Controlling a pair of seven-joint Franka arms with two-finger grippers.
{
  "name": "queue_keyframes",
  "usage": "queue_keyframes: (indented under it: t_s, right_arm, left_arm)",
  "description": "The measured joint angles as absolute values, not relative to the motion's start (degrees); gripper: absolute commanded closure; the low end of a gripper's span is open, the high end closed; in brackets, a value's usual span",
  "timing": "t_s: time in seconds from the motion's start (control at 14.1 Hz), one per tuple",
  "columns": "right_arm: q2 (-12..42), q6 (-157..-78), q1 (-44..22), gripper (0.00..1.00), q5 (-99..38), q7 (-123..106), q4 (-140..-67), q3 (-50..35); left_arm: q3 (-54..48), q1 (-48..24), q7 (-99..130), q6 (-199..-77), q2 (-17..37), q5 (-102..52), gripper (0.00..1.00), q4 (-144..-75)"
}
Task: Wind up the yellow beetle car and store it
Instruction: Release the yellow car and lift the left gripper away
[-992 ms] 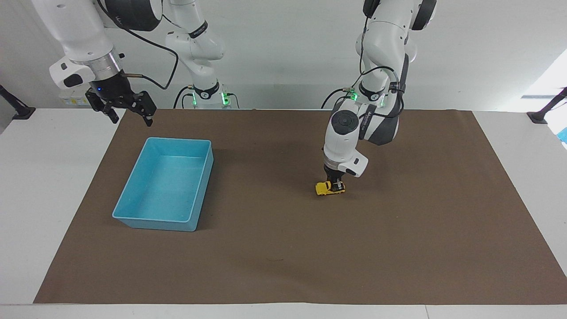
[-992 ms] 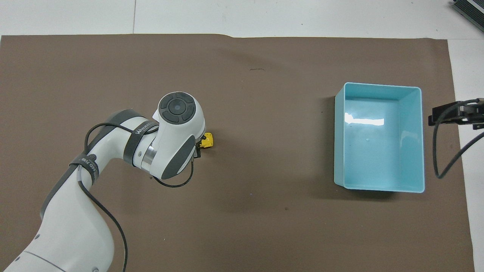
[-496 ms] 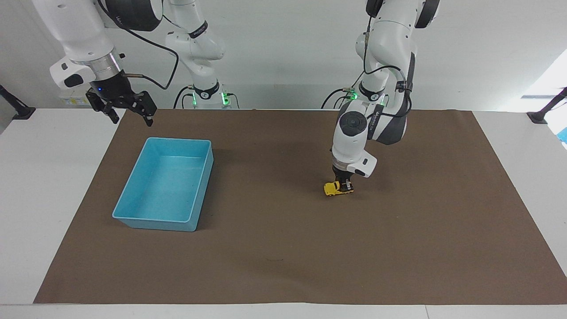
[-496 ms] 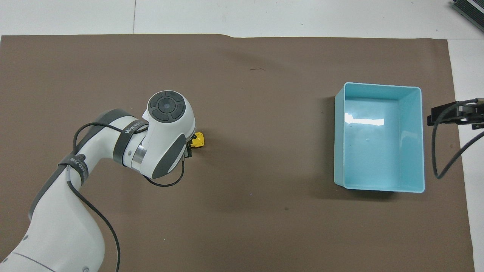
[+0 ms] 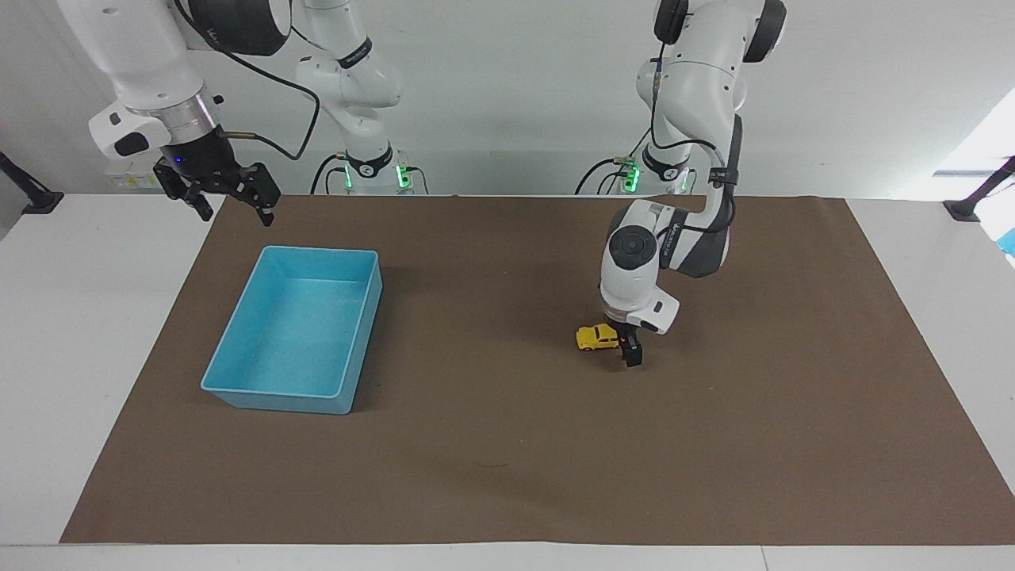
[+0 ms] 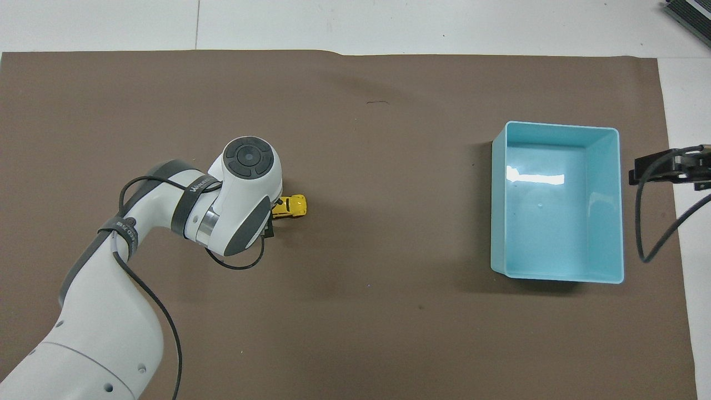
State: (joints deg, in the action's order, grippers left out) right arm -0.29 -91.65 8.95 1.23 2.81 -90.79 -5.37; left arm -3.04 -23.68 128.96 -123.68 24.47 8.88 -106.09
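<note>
The yellow beetle car (image 5: 596,337) stands on its wheels on the brown mat near the middle of the table; it also shows in the overhead view (image 6: 293,206). My left gripper (image 5: 626,342) is low at the car's end toward the left arm's end of the table. Its fingers are apart and one dark finger (image 5: 632,354) shows clear of the car. The wrist covers the car's rear from above. My right gripper (image 5: 234,208) waits open and empty, raised over the mat's corner beside the light blue bin (image 5: 277,400).
The light blue bin (image 6: 555,275) is empty and sits toward the right arm's end of the table. The brown mat (image 5: 507,460) covers most of the white table. A small dark mark (image 6: 377,102) lies on the mat.
My left gripper dragged the car toward the left arm's end of the table, then opened. The car now sits free, a little toward the bin. The right arm has not moved.
</note>
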Motion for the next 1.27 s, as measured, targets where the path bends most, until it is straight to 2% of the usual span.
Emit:
queue_keyframes:
  t_s: [0.92,1.27]
  right_arm:
    - [-0.3,-91.6,8.7,0.0,1.2,2.8,-91.0,-5.4]
    - [-0.8,-93.6,7.2,0.0,1.2,6.2,-92.4,-5.5]
  left_arm:
    - [-2.7,-23.5,128.6,-123.7,21.2,14.8,0.0,-98.7]
    - [-2.7,-22.9,119.0,-123.8,21.2,15.4,0.0,-95.1]
